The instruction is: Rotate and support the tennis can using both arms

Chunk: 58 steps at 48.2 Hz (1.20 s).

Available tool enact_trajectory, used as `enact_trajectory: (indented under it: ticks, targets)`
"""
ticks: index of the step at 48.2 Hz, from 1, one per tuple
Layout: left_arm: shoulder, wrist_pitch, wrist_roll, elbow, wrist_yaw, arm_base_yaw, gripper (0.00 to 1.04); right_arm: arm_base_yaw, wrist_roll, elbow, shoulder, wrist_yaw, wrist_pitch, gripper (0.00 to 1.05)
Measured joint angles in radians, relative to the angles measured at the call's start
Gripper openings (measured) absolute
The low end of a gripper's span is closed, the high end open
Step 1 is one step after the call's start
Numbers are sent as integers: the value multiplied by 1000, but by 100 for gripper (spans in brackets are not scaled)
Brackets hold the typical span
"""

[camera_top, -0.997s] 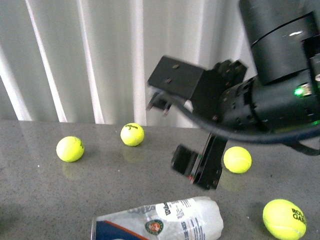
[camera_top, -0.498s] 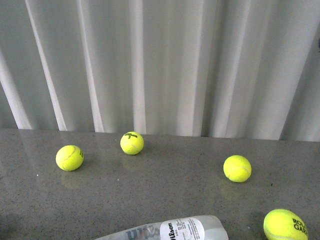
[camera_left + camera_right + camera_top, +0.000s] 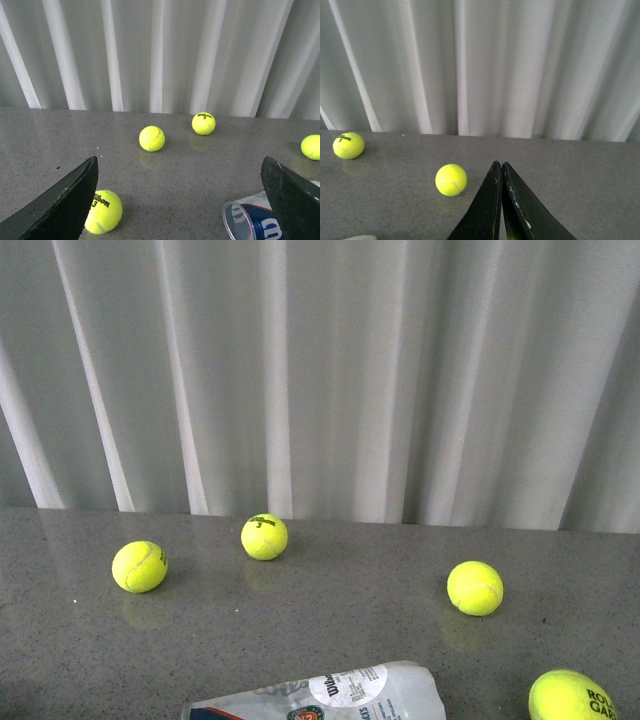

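Nearest, in the left wrist view, the left tool [image 3: 179,160] stands wide open and empty, its matte black fingers [image 3: 60,205] flaring apart above the table [image 3: 190,185]. In the right wrist view, the right tool [image 3: 499,164] is pressed closed on nothing, tapering to a thin wedge. Just beyond, the tennis can [image 3: 330,695] lies on its side on the table's near part, untouched. It is a smooth clear plastic cylinder with a printed label. By my judgement the approach is not yet made. Next, the right tool must open and both must meet a slippery curve that may roll. Farther off, fuzzy yellow-green tennis balls [image 3: 474,587] dot the speckled grey surface. Behind hangs a pale pleated curtain [image 3: 330,370].
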Motion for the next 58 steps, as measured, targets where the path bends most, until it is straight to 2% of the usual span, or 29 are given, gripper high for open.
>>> enact_trajectory:
  ticks: [10, 30, 36, 58]
  targets:
    - [0, 0, 0, 0, 0, 0, 98, -9, 2, -75, -104, -3, -32, 3]
    - [0, 0, 0, 0, 0, 0, 98, -9, 3, -169, -355, -5, -187, 3]
    - [0, 0, 0, 0, 0, 0, 98, -9, 3, -212, -387, -4, -168, 3]
    - [0, 0, 0, 0, 0, 0, 98, -9, 3, -213, -653, -5, -425, 3]
